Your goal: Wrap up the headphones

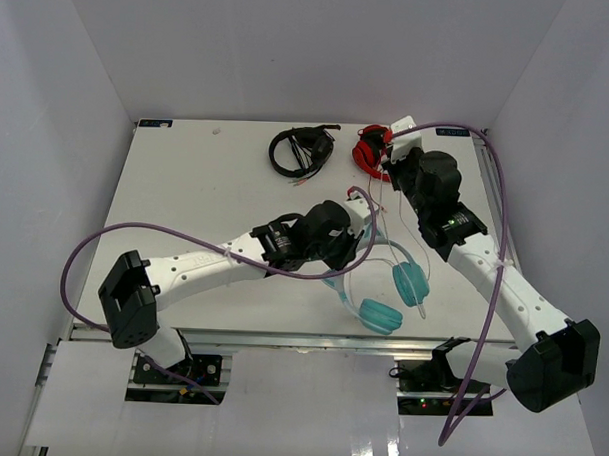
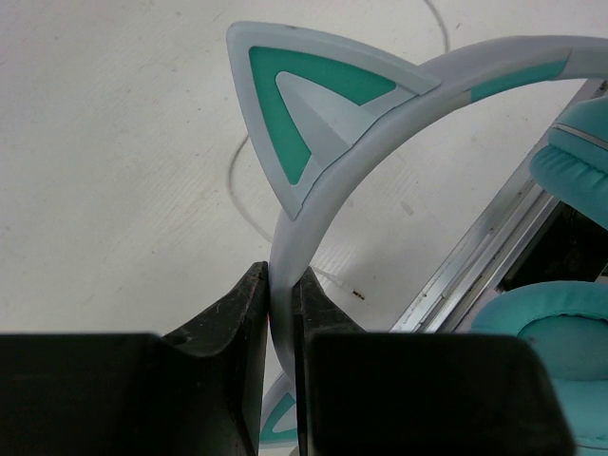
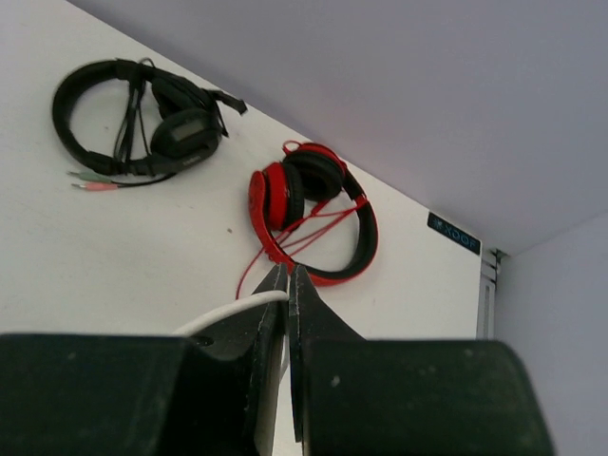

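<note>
The teal headphones [image 1: 387,296] hang above the table near its front edge, with both earcups [image 1: 410,282] toward the near right. My left gripper [image 1: 345,257] is shut on their pale headband [image 2: 313,204], just below a cat-ear point [image 2: 304,104]. In the left wrist view the teal earcups [image 2: 560,328] sit at the right by the table's metal edge. The thin white cable [image 2: 237,180] curves over the table behind the band. My right gripper [image 3: 287,271] is farther back, shut on the white cable [image 3: 228,312], which enters its fingers from the left.
Black headphones [image 1: 300,151] and red headphones [image 1: 370,150] lie at the back of the table; the red pair [image 3: 304,204] is just beyond my right fingertips. White walls enclose the table on three sides. Purple arm cables loop beside both arms.
</note>
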You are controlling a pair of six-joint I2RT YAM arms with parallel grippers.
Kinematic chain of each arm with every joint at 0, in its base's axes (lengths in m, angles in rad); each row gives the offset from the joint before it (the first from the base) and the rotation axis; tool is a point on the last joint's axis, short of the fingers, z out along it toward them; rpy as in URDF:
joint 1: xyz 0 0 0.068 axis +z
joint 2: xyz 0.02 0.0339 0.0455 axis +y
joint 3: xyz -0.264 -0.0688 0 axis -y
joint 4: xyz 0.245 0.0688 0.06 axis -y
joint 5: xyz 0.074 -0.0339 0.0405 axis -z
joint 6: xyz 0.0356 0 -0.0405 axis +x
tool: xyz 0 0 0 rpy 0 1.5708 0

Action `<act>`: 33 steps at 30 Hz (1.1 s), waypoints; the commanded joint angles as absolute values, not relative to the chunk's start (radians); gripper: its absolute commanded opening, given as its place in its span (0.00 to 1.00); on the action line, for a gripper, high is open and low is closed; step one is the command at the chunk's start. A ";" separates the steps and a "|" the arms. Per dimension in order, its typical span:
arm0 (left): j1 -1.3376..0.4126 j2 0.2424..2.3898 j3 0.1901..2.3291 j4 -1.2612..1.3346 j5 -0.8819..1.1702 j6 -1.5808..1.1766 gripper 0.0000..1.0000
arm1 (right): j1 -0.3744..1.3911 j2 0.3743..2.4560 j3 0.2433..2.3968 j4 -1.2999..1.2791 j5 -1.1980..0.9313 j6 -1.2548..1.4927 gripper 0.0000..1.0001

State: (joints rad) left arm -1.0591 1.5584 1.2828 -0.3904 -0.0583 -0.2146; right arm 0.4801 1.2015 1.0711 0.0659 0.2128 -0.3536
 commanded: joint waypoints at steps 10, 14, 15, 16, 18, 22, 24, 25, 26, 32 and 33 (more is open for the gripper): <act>-1.074 1.256 1.176 -0.184 -0.160 -0.354 0.00 | 0.393 1.169 0.991 0.181 0.300 -0.226 0.08; -1.074 1.200 1.135 -0.162 -0.219 -0.393 0.00 | 0.360 1.134 0.966 0.168 0.197 -0.173 0.08; -1.074 1.191 1.127 -0.158 -0.240 -0.405 0.00 | 0.348 1.125 0.963 0.160 0.165 -0.160 0.08; -1.072 1.183 1.122 -0.156 -0.253 -0.414 0.00 | 0.340 1.119 0.960 0.148 0.105 -0.139 0.08; -1.073 1.163 1.116 -0.150 -0.293 -0.441 0.00 | 0.325 1.111 0.951 0.136 0.020 -0.112 0.08; -1.074 1.129 1.102 -0.114 -0.351 -0.486 0.00 | 0.310 1.088 0.922 0.131 -0.138 -0.043 0.08; -1.072 1.117 1.101 -0.090 -0.370 -0.505 0.00 | 0.305 1.081 0.909 0.132 -0.226 -0.012 0.08; -1.073 1.115 1.101 -0.078 -0.375 -0.512 0.00 | 0.303 1.078 0.903 0.132 -0.268 0.003 0.08; -1.074 1.114 1.100 -0.067 -0.380 -0.517 0.00 | 0.301 1.075 0.898 0.133 -0.307 0.019 0.08; -1.074 1.122 1.103 -0.002 -0.389 -0.528 0.00 | 0.279 1.066 0.863 0.159 -0.451 0.083 0.08; -1.074 1.121 1.102 0.022 -0.393 -0.528 0.00 | 0.272 1.065 0.858 0.168 -0.468 0.094 0.08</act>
State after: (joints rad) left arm -1.0746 1.1690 1.0863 -0.1317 -0.3638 -0.4791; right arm 0.2971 1.0888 0.8756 0.1080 -0.3106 0.0158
